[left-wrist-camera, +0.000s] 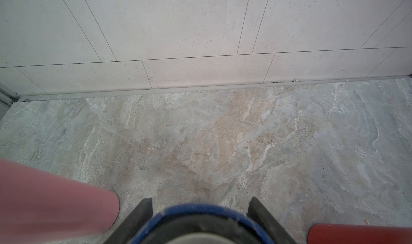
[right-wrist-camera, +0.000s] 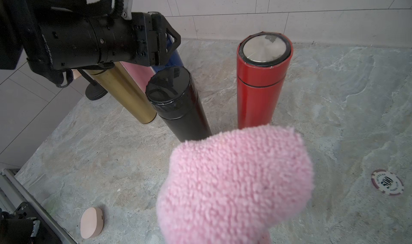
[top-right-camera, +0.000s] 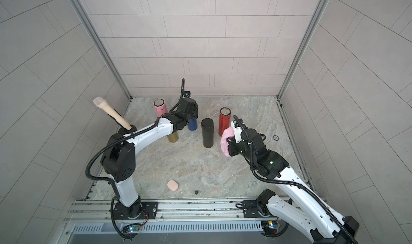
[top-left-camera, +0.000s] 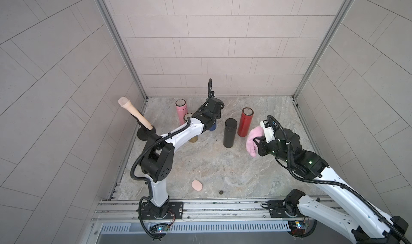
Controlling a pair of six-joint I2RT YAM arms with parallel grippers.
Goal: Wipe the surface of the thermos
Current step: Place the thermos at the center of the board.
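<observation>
Black thermos (top-right-camera: 207,133) stands between the pink cloth (top-right-camera: 225,143) and the blue thermos (top-right-camera: 192,124).

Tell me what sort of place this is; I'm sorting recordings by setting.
Likely a staged robot test cell dressed like a bathroom: tiled walls, a stone-look floor, and an aluminium mounting rail along the front.

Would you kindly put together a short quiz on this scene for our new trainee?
1. True or false: the right gripper holds a pink cloth.
2. Which thermos stands between the left gripper's jaws: A green, B blue, C white?
3. How many thermoses stand on the table?
Key: 1 true; 2 B; 3 five: pink, gold, blue, black, red.
</observation>
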